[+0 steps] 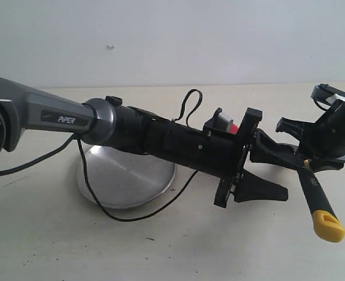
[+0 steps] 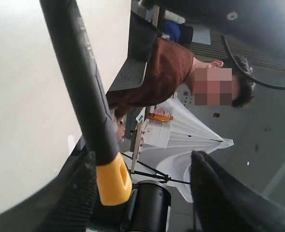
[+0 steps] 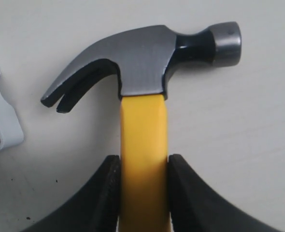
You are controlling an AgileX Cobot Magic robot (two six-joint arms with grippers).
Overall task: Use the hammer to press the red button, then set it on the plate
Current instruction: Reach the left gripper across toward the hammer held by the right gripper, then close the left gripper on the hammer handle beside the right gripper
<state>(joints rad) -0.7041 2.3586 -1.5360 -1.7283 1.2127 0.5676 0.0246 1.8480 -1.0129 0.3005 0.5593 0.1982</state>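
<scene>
Hammer (image 3: 142, 72) pinched at yellow neck by right jaws.
Left jaws are spread, its yellow handle end ahead of them; one hammer, one plate (image 1: 126, 181), one red button (image 1: 232, 126) are counted.

the cream counter (image 1: 178, 252) is scuffed and evenly lit. behind the counter rises a plain pale wall (image 1: 231, 41) bearing one small speck (image 1: 110, 45). beyond the counter's edge are a person in brown (image 2: 169, 72), a white sheet (image 2: 191, 128) and grey floor (image 2: 268, 121).

Robot lab: Piper arm (image 1: 61, 117), bare tabletop (image 1: 190, 252), person (image 2: 166, 72) nearby.
</scene>
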